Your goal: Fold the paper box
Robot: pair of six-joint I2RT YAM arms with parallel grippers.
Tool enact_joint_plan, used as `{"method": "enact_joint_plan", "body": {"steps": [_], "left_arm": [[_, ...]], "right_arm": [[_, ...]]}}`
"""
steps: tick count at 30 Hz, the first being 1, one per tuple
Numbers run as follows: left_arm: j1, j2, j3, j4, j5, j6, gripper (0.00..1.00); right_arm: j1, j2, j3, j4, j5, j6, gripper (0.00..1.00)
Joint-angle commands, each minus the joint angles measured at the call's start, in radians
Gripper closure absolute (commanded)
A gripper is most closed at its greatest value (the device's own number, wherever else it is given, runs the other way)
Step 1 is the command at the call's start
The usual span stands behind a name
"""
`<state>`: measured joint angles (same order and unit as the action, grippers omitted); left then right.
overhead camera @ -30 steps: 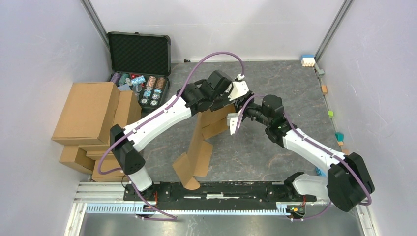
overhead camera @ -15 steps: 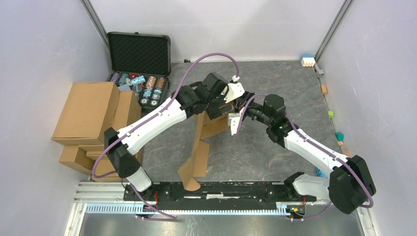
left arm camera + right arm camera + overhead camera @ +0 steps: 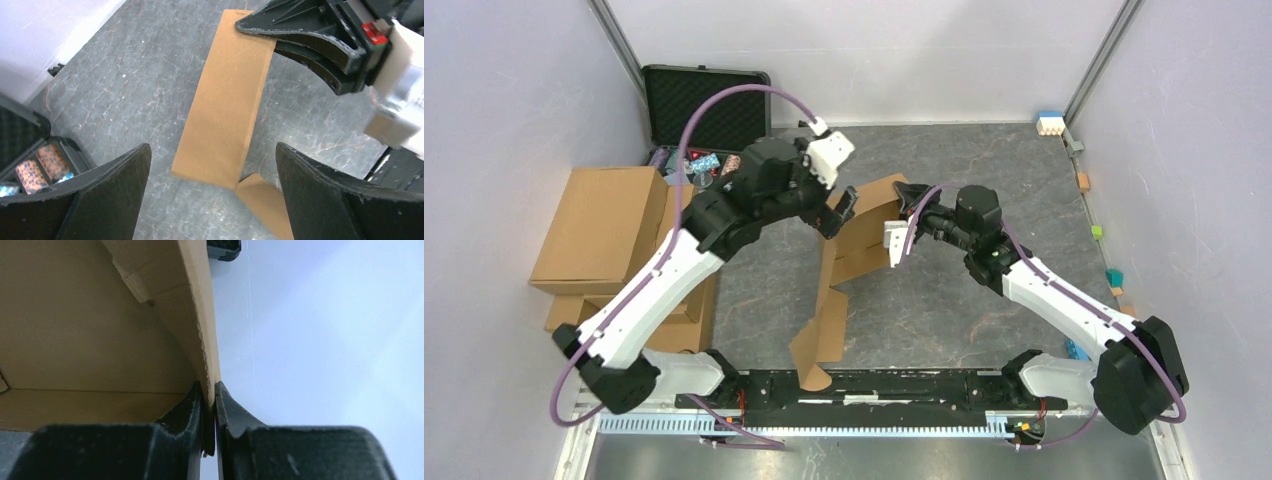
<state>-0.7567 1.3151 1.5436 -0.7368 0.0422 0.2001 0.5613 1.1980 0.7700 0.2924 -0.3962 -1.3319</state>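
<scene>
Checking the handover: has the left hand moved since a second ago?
Yes. The left hand drew leftward, toward the black case, off the paper box the right hand pinches.

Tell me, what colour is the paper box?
The paper box is plain brown cardboard; the left wrist view shows it best.

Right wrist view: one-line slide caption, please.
Right gripper pinching the edge of the paper box, its cardboard filling the frame's left.

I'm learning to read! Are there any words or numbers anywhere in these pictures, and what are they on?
None can be read.
The paper box: plain brown, no print.
A red tag on the right gripper: too blurred.
The chips in the black case: too small.
</scene>
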Motion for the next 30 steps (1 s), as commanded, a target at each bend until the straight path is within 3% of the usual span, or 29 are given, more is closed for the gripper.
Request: {"method": "enact_joint_plan", "body": {"steps": [1,5,8,12,16,19,24,30], "left_arm": [[0.034,-0.150,-0.070,0.113,0.014,-0.190,0.00],[0.119,-0.251,-0.087,0.074,-0.077,-0.341,0.00],[0.204,-0.293,-0.088,0.051,-0.065,-0.409,0.00],[0.328,-0.305,-0.068,0.019,0.021,-0.484,0.00],[0.442,-0.296,-0.074,0.006,0.129,-0.554,0.00],[0.522,-0.290,-0.110,0.022,0.199,-0.614,0.00],[0.592,-0.282,-0.180,0.012,0.253,-0.697,0.00],[0.621,-0.321,-0.259,-0.063,0.167,-0.760,0.00]], "right_arm": [[0.016,0.015,0.123,-0.136,0.055,0.174,1.00],[0.025,0.076,0.273,-0.322,0.149,0.315,1.00],[0.025,0.105,0.344,-0.403,0.208,0.418,1.00],[0.026,0.106,0.369,-0.454,0.312,0.577,1.00],[0.025,0.131,0.411,-0.575,0.565,0.819,1.00],[0.002,0.144,0.398,-0.671,0.644,1.041,1.00],[-0.084,0.139,0.256,-0.705,0.526,1.475,1.00],[-0.115,0.098,-0.021,-0.631,0.426,1.759,1.00]]}}
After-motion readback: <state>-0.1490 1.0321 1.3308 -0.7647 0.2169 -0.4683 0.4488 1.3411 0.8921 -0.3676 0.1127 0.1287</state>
